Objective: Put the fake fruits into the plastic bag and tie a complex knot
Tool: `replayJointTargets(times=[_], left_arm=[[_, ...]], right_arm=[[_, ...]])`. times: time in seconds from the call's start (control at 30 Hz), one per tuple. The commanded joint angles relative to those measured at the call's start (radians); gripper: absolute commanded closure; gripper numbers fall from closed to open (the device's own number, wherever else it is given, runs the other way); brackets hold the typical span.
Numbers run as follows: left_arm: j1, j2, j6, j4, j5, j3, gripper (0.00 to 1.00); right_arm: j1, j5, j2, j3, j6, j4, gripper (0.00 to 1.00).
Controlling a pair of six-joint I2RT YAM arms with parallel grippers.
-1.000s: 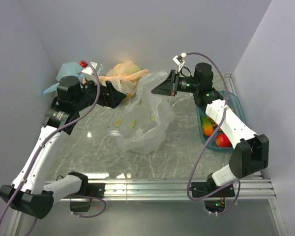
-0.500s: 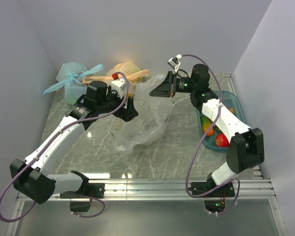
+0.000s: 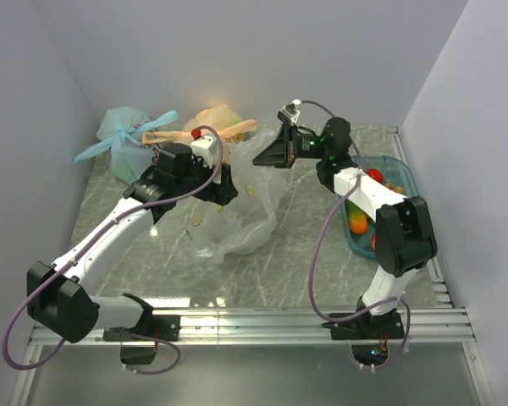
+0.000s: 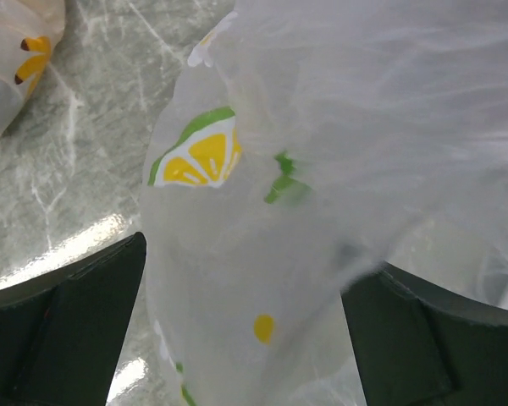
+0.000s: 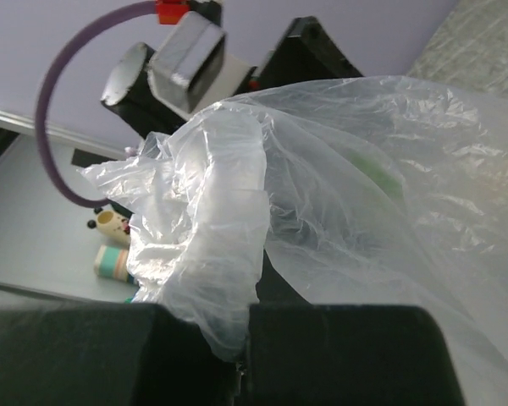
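The clear plastic bag [image 3: 237,222], printed with lemon slices, lies mid-table with its top pulled up. My right gripper [image 3: 269,157] is shut on a bunched handle of the bag [image 5: 224,254] and holds it raised; its jaws [image 5: 244,315] pinch the plastic. My left gripper [image 3: 224,188] is open at the bag's left side. In the left wrist view its fingers [image 4: 76,321] stand wide apart with the bag wall [image 4: 237,254] between them. Fake fruits, one orange [image 3: 356,223], two red and some brown, lie in the teal tray [image 3: 404,173] at the right. I see no knot in the clear bag.
A tied light blue bag [image 3: 123,139] and a tied orange-yellow bag [image 3: 216,123] stand at the back left. The tray sits by the right wall, partly under my right arm. White walls close in the back and both sides.
My left arm came down and slightly right at the clear bag's side. My right gripper stayed nearly in place with the handle, keeping the bag's top up.
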Motion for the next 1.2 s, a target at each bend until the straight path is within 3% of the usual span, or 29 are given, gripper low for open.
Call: replayJointTargets(times=[0.0, 0.13, 0.2, 0.23, 0.27, 0.33, 0.37, 0.4, 0.43, 0.5, 0.6, 0.63, 0.67, 0.73, 0.8, 1.17], left_arm=[[-0.014, 0.03, -0.009, 0.067, -0.112, 0.007, 0.01], [-0.014, 0.124, 0.02, -0.037, -0.202, 0.094, 0.01], [-0.007, 0.142, 0.019, -0.108, -0.187, 0.145, 0.13], [-0.005, 0.124, 0.019, -0.113, -0.126, 0.148, 0.24], [-0.002, 0.103, 0.014, -0.102, -0.102, 0.144, 0.5], [-0.002, 0.032, -0.004, -0.084, -0.036, 0.11, 0.71], [0.0, 0.014, -0.015, -0.087, 0.003, 0.104, 0.81], [0.0, 0.003, -0.035, -0.122, 0.025, 0.107, 1.0], [0.0, -0.011, -0.051, -0.149, 0.036, 0.11, 1.0], [-0.002, -0.013, -0.091, -0.223, 0.041, 0.116, 1.0], [0.001, -0.026, -0.154, -0.243, 0.015, 0.088, 1.0], [0.001, -0.029, -0.171, -0.237, 0.011, 0.081, 1.0], [0.001, -0.029, -0.203, -0.228, 0.011, 0.068, 0.99], [0.007, -0.022, -0.223, -0.22, 0.027, 0.067, 1.0], [0.024, 0.004, -0.237, -0.217, 0.071, 0.061, 1.0], [0.121, 0.187, -0.257, -0.225, 0.192, 0.156, 0.99]], right_arm=[[0.003, -0.014, -0.002, -0.001, 0.176, 0.224, 1.0], [0.008, -0.028, 0.001, 0.008, 0.243, 0.309, 1.0], [0.007, -0.035, -0.001, 0.014, 0.206, 0.287, 1.0], [0.005, -0.037, -0.009, 0.016, 0.174, 0.219, 1.0], [0.004, -0.034, -0.015, 0.019, 0.126, 0.147, 1.0], [-0.007, -0.002, -0.035, 0.055, -0.157, -0.1, 1.0], [-0.01, 0.052, -0.036, 0.081, -0.275, -0.383, 1.0], [-0.019, 0.086, -0.033, 0.115, -0.508, -0.531, 1.0], [-0.023, 0.118, -0.013, 0.184, -0.597, -0.739, 1.0], [-0.042, 0.231, 0.014, 0.265, -0.786, -0.904, 1.0], [-0.064, 0.366, 0.04, 0.305, -0.886, -1.029, 0.74], [-0.075, 0.379, 0.036, 0.309, -0.894, -1.043, 0.5], [-0.076, 0.391, 0.034, 0.318, -0.932, -1.064, 0.37], [-0.076, 0.422, 0.019, 0.357, -0.997, -1.136, 0.18], [-0.078, 0.431, -0.019, 0.367, -1.079, -1.168, 0.09], [-0.161, 0.58, -0.305, 0.261, -1.424, -1.478, 0.03]])
